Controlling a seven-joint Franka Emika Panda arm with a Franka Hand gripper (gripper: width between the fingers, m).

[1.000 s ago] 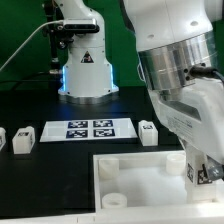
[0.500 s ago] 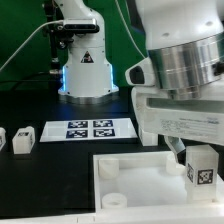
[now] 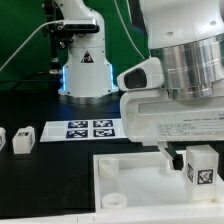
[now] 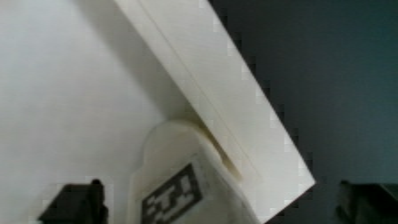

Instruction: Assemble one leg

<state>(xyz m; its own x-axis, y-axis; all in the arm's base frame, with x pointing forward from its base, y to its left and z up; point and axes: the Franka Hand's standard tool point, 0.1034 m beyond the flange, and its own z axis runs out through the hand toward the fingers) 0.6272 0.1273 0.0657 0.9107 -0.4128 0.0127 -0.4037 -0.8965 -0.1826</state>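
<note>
You've got the leg (image 3: 201, 166) between the claw's open fingers, standing on the big white square piece (image 3: 135, 175), on the side of it toward the exterior view's right. The claw looks open around the leg: the tagged face shows just under the wrist body, one dark finger (image 3: 176, 158) beside it, the other hidden. In the wrist view the leg (image 4: 178, 185) sits between the two dark fingertips (image 4: 77, 203), tag facing the camera, with the square piece's edge (image 4: 214, 90) running diagonally behind it.

The leg already touches the square piece.

To do this step well:
- The leg already stands in its corner socket on the square piece; grip it and turn it to screw it in. That socket is hidden by the leg standing in it in the exterior view, so use the wrist view.
- Keep the leg upright; a tilt will likely jam it on the socket rim.
- Close the claw firmly on the leg before turning, don't let go until the turn is done.

Two spare legs (image 3: 24, 140) lie on the desk (image 3: 30, 105), well apart from the square piece, past the marker board (image 3: 84, 130). Leave them.
</note>
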